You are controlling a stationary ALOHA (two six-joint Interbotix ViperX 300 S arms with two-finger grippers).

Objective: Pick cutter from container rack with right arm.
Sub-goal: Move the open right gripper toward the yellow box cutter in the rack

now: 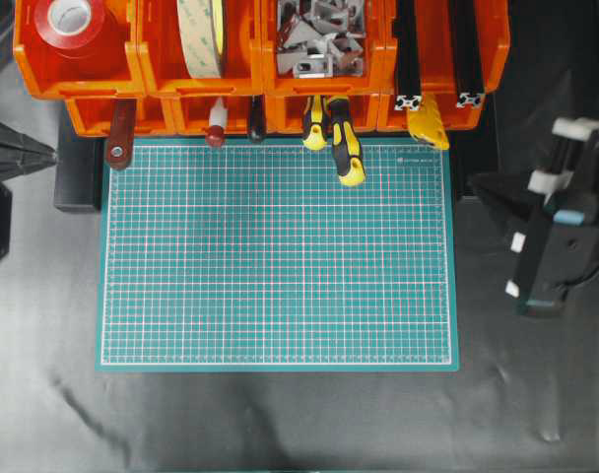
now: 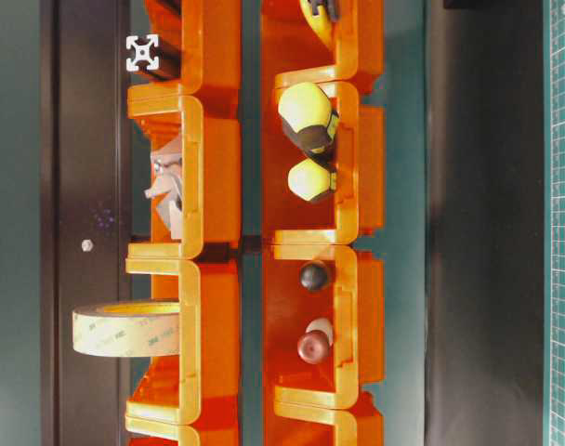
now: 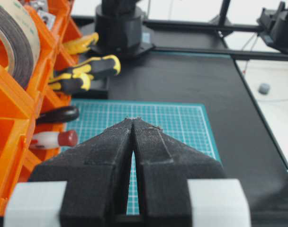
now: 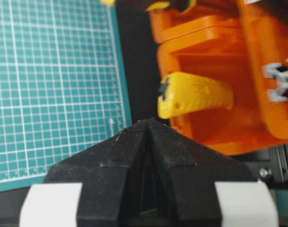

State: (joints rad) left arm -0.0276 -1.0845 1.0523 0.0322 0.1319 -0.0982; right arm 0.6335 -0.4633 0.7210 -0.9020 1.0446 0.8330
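At the far left of the overhead view the left arm's black pointed gripper (image 3: 133, 120) sits at the table edge, its two tips pressed together with nothing between them. Along the back runs the two-tier bright orange plastic container rack (image 1: 162, 84), holding a red tape roll (image 1: 71, 20), a cream tape roll (image 1: 202, 37), grey metal brackets (image 1: 319, 37) and two yellow-and-black screwdrivers (image 1: 337, 133) that overhang the green gridded cutting mat (image 1: 278, 256). The slim yellow ribbed cutter (image 4: 193, 94) lies in the rightmost lower bin, its end poking out just beside the mat's corner. Farthest right, the right arm's black gripper (image 4: 148, 124) hangs near the cutter, closed tight and empty.
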